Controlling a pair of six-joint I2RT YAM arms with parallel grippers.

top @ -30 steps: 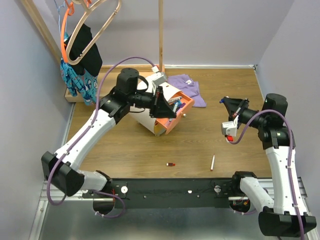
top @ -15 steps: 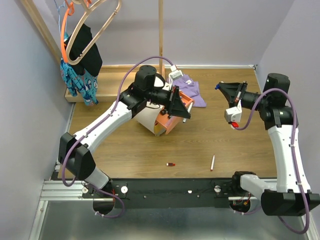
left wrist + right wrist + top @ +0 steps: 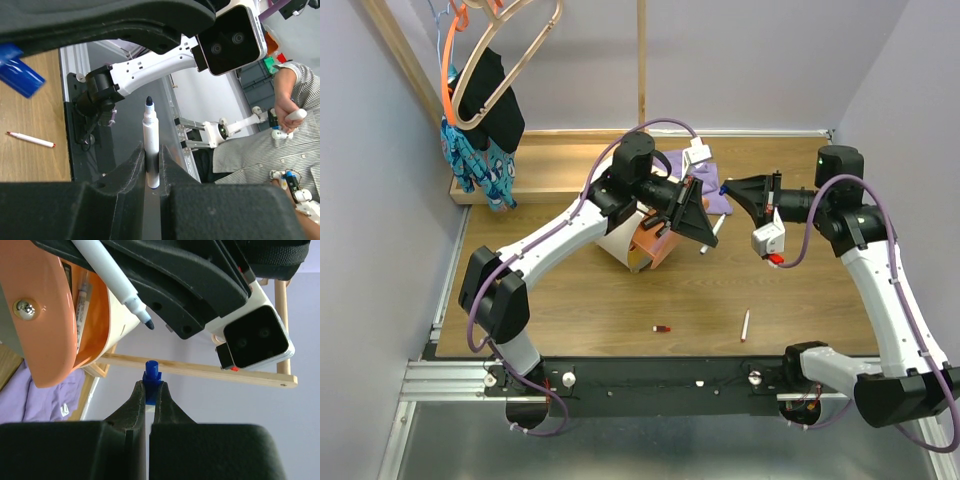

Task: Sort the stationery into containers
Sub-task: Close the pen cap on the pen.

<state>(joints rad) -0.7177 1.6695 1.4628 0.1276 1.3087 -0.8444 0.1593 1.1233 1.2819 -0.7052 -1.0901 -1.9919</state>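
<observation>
Jaws of the left gripper (image 3: 151, 167) pinch a white marker (image 3: 149, 135), the right gripper's (image 3: 148, 392) a blue cap (image 3: 151, 374), right of the orange drawer (image 3: 55, 325).

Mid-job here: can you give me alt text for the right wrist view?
The right gripper pinches a small blue plastic cap in its jaws, just below and apart from the dark tip of a white marker. An orange plastic drawer holding pens fills the left.
</observation>
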